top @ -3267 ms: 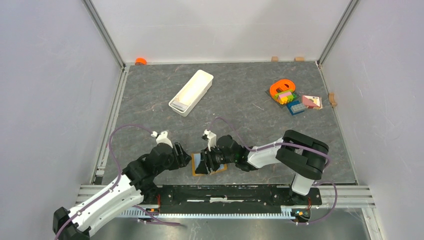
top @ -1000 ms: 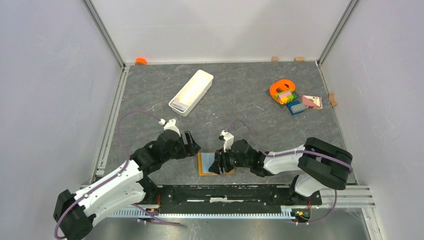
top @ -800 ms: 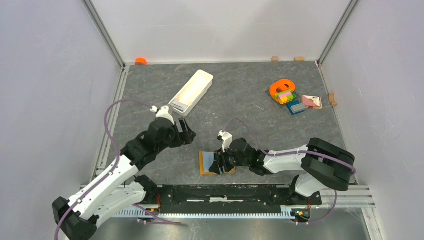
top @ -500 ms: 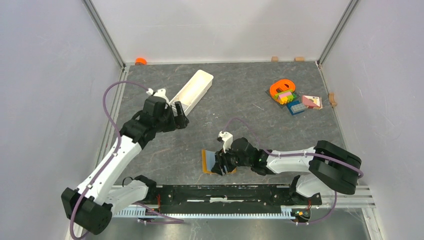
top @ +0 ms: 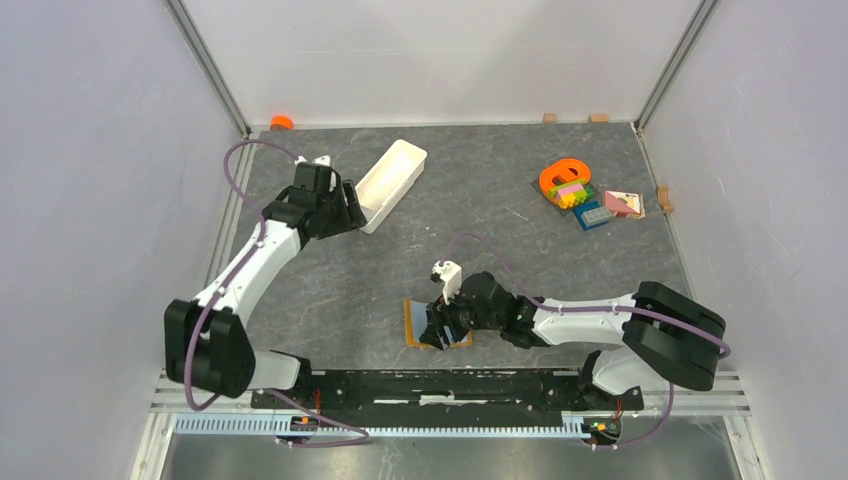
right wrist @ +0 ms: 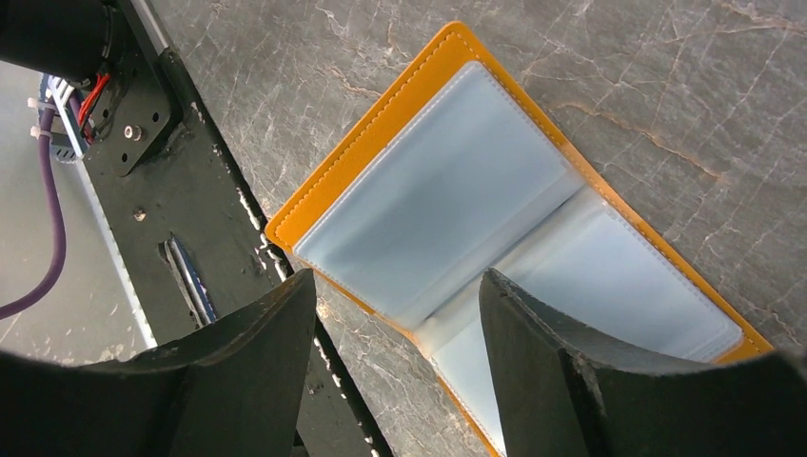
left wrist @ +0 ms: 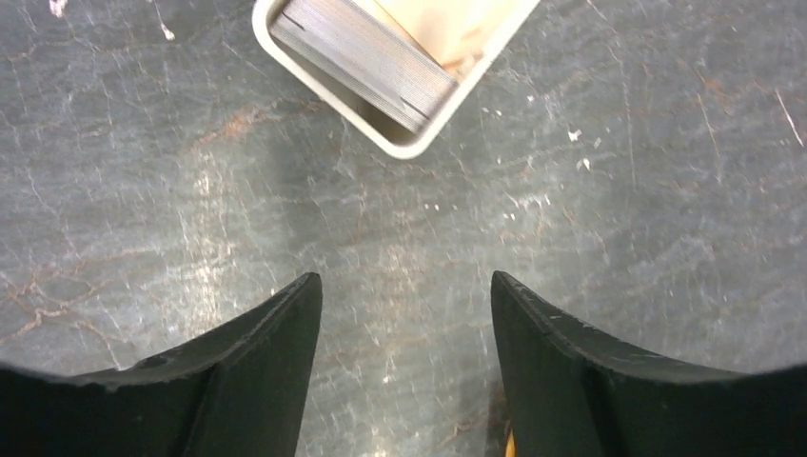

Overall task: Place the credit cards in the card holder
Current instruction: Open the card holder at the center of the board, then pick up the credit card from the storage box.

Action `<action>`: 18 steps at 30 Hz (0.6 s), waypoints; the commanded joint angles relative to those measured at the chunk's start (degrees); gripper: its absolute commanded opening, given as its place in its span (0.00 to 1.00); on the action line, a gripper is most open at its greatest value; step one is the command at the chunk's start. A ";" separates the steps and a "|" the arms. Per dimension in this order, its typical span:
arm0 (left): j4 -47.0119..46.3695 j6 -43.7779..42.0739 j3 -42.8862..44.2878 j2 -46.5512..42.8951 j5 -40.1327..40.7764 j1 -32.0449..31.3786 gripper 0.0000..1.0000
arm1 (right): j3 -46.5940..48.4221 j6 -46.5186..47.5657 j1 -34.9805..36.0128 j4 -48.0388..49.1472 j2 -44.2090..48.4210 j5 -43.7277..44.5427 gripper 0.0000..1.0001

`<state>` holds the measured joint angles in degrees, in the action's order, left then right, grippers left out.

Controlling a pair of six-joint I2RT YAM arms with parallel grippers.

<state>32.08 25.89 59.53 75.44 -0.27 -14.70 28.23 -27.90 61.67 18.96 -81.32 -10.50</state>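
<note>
Only left wrist shows credit cards [left wrist: 362, 59] in tray [left wrist: 407, 148].

Surfaces: grey stone-veined tabletop [left wrist: 400, 248] matt and finely scuffed; small orange-tan leather-like folding card holder [right wrist: 495, 224] smooth with a stitched edge, its pale blue-grey inner pockets [right wrist: 419, 190] glossy translucent plastic; long white rectangular tray [left wrist: 400, 148], far left, smooth plastic.

L arm [top: 245, 275] stretched fwd, jaws apart, empty. R arm [top: 580, 322] low, reaching left, jaws apart.
</note>
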 commanded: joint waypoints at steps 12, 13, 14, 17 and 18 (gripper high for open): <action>-9.59 1.31 10.95 18.08 4.27 4.04 0.62 | 2.18 2.35 0.29 2.27 0.09 -2.19 0.69; -9.49 1.39 11.28 18.74 4.38 4.15 0.62 | 2.11 2.37 0.29 2.39 0.11 -2.29 0.69; -9.68 1.40 11.44 19.22 4.63 4.28 0.62 | 2.09 2.33 0.30 2.51 -0.02 -2.35 0.68; -10.06 1.37 11.81 20.72 4.70 4.63 0.61 | 2.09 2.28 0.30 2.60 -0.22 -2.57 0.69; -9.86 1.35 12.13 21.39 4.62 4.76 0.60 | 2.09 2.26 0.32 2.68 -0.32 -2.59 0.69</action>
<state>23.99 26.09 68.71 95.31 3.09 -10.52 28.67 -26.63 61.76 19.18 -81.34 -12.05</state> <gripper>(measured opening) 0.611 0.686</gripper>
